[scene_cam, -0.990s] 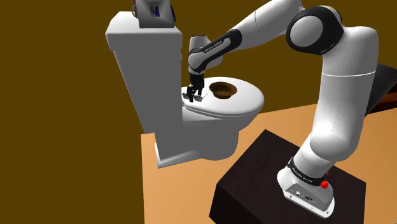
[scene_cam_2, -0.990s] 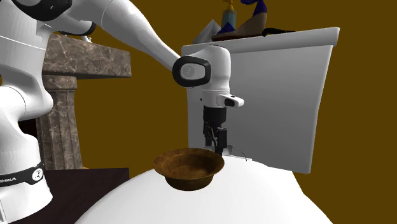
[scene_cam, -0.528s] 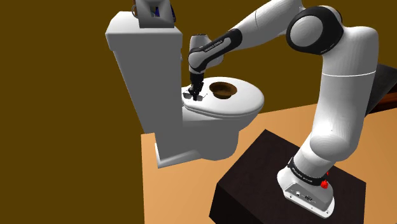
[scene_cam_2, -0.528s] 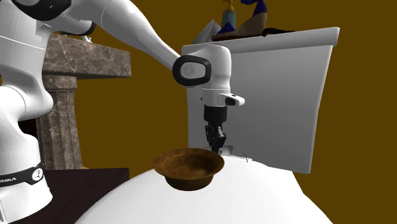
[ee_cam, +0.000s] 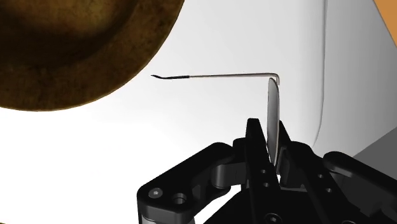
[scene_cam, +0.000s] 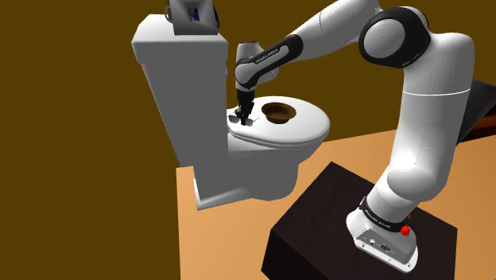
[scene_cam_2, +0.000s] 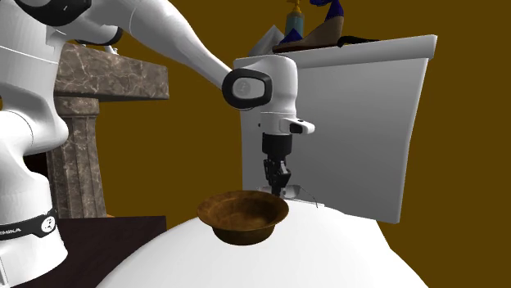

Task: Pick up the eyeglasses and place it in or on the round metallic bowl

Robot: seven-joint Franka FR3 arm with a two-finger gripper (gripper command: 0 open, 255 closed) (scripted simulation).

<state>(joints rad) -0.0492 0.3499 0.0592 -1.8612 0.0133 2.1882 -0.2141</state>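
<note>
Though open before, the tool (ee_cam: pixel 270 135) (black) clasps the eyeglasses (ee_cam: pixel 273 100).

I note a glossy white arm (scene_cam: pixel 421 119), a black lettered band (scene_cam: pixel 380 213) near the base, an all-black gripper (ee_cam: pixel 268 130), and a red button (scene_cam: pixel 407 231).

White lettering on the black band (scene_cam_2: pixel 23 231) is illegible.

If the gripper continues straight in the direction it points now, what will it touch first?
Most likely the white toilet lid right under it. The gripper points down, shut on the eyeglasses, so these would press into the lid first. The brown bowl lies aside.
</note>
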